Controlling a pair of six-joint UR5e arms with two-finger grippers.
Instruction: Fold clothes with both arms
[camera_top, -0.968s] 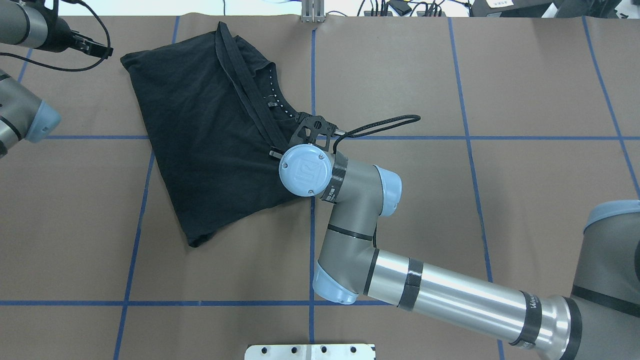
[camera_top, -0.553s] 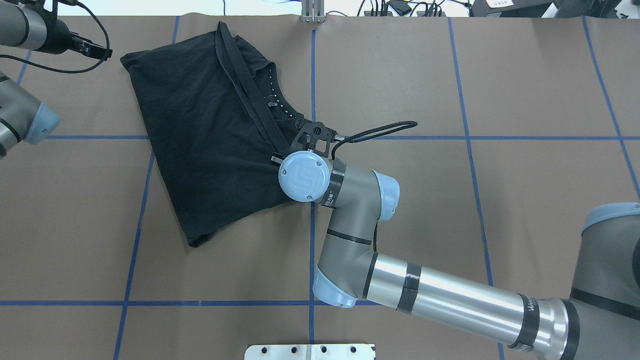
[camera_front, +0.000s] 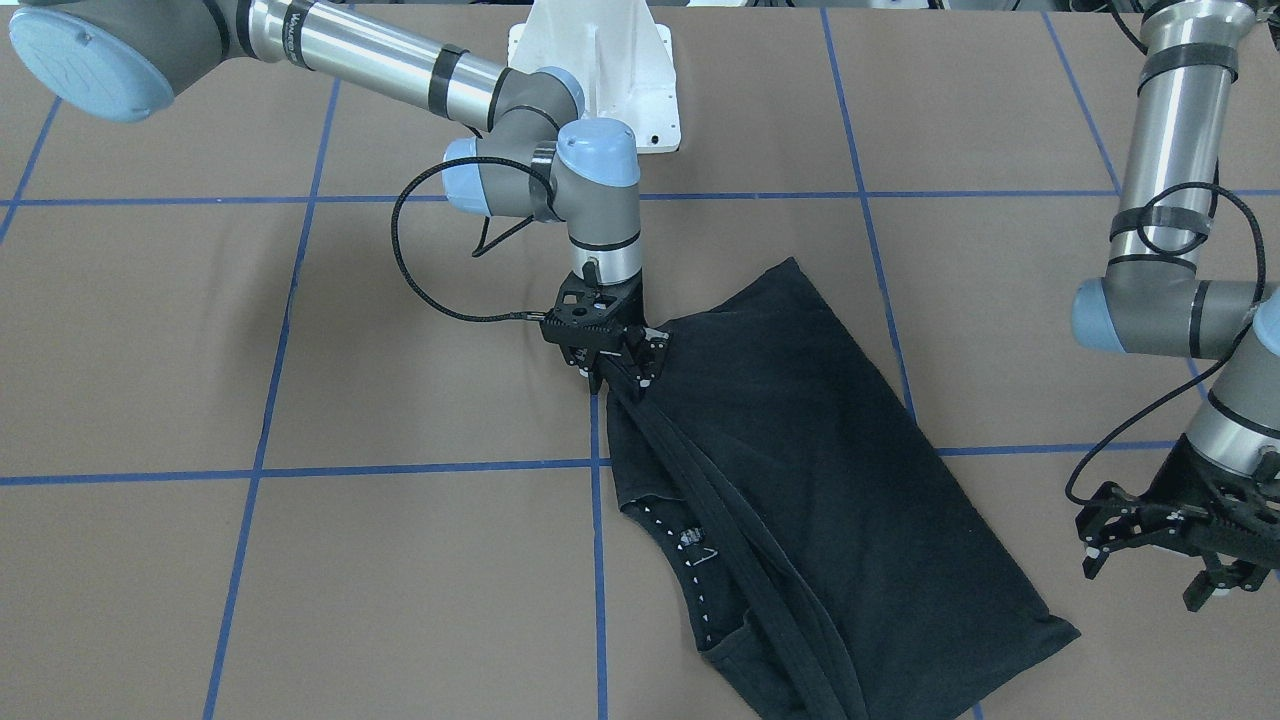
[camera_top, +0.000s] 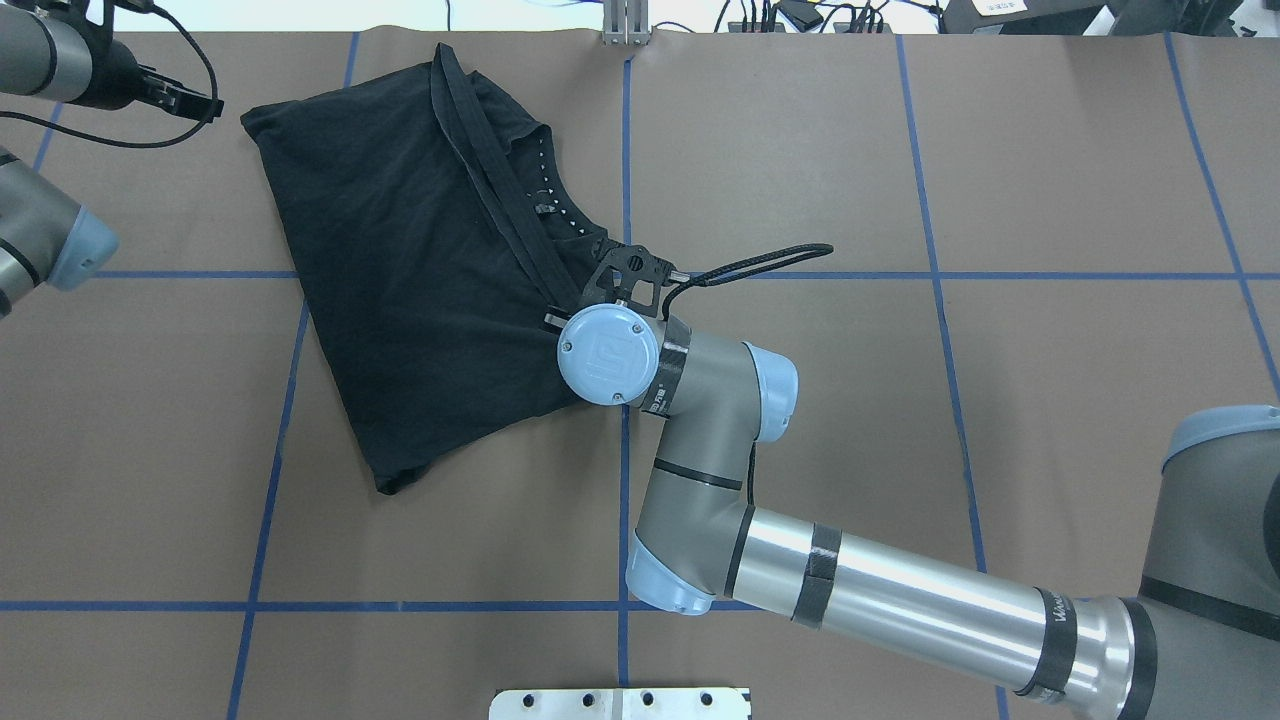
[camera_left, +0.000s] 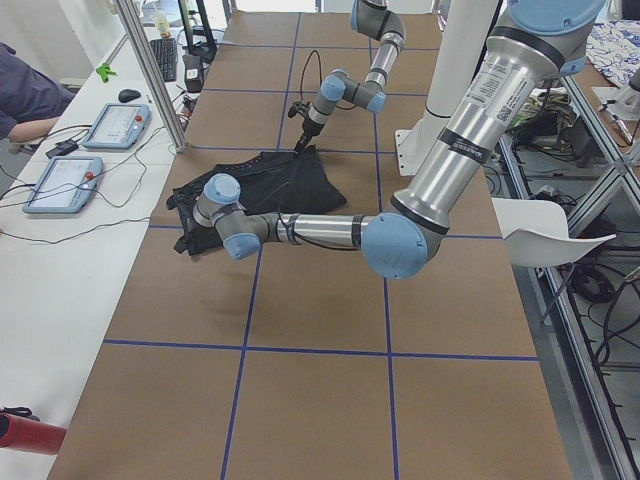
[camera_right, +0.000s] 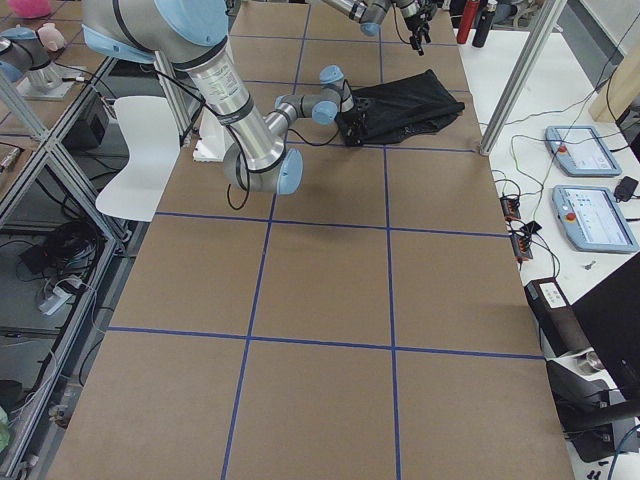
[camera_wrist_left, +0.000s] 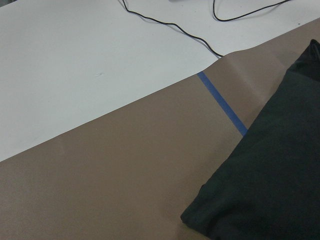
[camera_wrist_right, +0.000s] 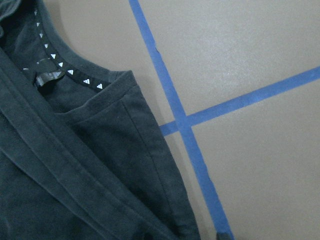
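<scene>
Slightly nearer the robot now, the right gripper (camera_front: 603, 372) sets its jaws on the black T-shirt's (camera_front: 800, 450) folded edge on the counter (camera_front: 300, 350); whether they pinch it cannot be told. The left gripper (camera_front: 1160, 545) hovers, jaws spread, beside the opposite corner.

Black T-shirt (camera_top: 400, 280) with small white triangles along its collar (camera_wrist_right: 75, 75), brown table (camera_top: 1080, 420) gridded by blue tape lines (camera_top: 1000, 275), right arm (camera_top: 900, 588) and left arm (camera_front: 1170, 130) silver-grey with light-blue caps.
</scene>
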